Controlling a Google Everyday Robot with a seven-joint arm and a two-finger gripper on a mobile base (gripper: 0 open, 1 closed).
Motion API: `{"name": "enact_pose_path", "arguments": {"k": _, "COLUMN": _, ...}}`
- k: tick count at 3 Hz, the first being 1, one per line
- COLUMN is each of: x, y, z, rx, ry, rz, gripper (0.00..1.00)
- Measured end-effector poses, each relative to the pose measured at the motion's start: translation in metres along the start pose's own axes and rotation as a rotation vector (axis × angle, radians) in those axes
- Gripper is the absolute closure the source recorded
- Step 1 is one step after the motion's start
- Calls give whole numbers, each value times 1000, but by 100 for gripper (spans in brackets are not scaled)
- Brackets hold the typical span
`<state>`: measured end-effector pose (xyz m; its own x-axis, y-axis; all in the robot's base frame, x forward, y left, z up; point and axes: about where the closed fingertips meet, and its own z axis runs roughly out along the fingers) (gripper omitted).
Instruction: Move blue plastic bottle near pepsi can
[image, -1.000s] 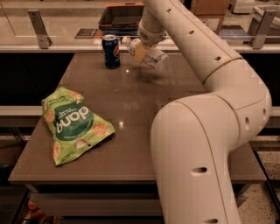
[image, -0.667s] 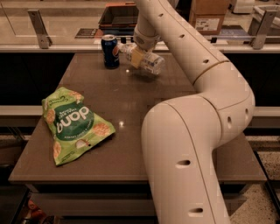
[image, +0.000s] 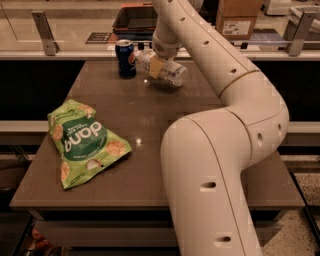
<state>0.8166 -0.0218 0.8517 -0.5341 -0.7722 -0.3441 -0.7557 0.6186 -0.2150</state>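
- Closest to you, the robot's big white arm (image: 220, 165) covers the right front part of the table (image: 150, 117); its near edge shows mostly on the left.
- At front left a green chip bag (image: 82, 142) lies flat, close to the left edge.
- Between the bag and the far side you have a wide bare stretch of brown tabletop.
- Toward the far edge, the gripper (image: 157, 65) comes down from above and is closed around the blue plastic bottle (image: 172, 74).
- The bottle is clear and pale, carried on its side and slightly tilted. A shadow sits on the table under it, so it looks lifted.
- Just left of it the pepsi can (image: 125, 58) stands upright near the far edge, close to the bottle's left end but apart from it.
- Past the table are a railed ledge, a dark tray (image: 132, 20) and a cardboard box (image: 238, 20).
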Motion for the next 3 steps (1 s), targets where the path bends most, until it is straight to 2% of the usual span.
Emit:
{"name": "enact_pose_path", "arguments": {"k": 2, "x": -1, "y": 2, "z": 9, "rx": -5, "ry": 4, "rz": -3, "gripper": 12}}
{"name": "enact_pose_path", "arguments": {"k": 3, "x": -1, "y": 3, "z": 13, "rx": -7, "ry": 6, "rz": -4, "gripper": 0}}
